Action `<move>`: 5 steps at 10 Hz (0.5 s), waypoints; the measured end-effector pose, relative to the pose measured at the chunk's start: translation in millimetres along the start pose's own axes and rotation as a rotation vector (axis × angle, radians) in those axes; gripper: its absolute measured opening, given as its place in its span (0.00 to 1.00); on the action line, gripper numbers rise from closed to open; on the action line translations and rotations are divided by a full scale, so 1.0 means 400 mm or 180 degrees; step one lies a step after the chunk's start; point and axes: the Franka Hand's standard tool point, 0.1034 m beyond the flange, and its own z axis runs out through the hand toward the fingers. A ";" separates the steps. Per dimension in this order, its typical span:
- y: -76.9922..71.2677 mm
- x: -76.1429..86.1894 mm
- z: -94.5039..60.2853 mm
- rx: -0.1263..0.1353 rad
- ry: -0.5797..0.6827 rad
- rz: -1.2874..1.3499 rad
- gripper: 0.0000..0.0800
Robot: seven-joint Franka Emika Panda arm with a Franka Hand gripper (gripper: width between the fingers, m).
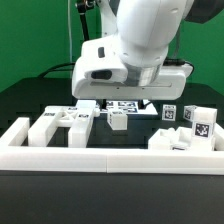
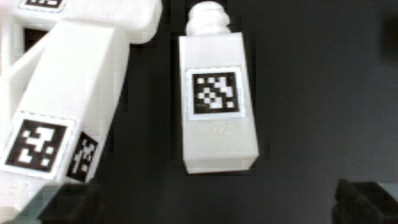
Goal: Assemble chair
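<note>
**Fig.** A robotics laboratory bench. My glossy white jointed arm [image 1: 140, 40] hangs over a matt black table top [image 1: 20, 100] edged by a long low white border rail [image 1: 100, 158]. Behind the rail lie blocky white plastic chair pieces [image 1: 200, 122] bearing black-and-white square tags, and the marker board [image 1: 125, 105]. Beyond them stands a plain green backdrop [image 1: 30, 40].

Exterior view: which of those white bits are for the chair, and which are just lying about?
For the chair: tagged pieces at the exterior view's left; small bar in the middle; tagged blocks at its right.
Just there: long front rail; marker board.
</note>
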 end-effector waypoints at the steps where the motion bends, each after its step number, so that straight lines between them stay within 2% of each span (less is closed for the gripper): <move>1: 0.000 0.000 0.000 0.0000 -0.0001 -0.0001 0.81; 5: 0.020 -0.004 0.029 0.0045 -0.0077 -0.0125 0.81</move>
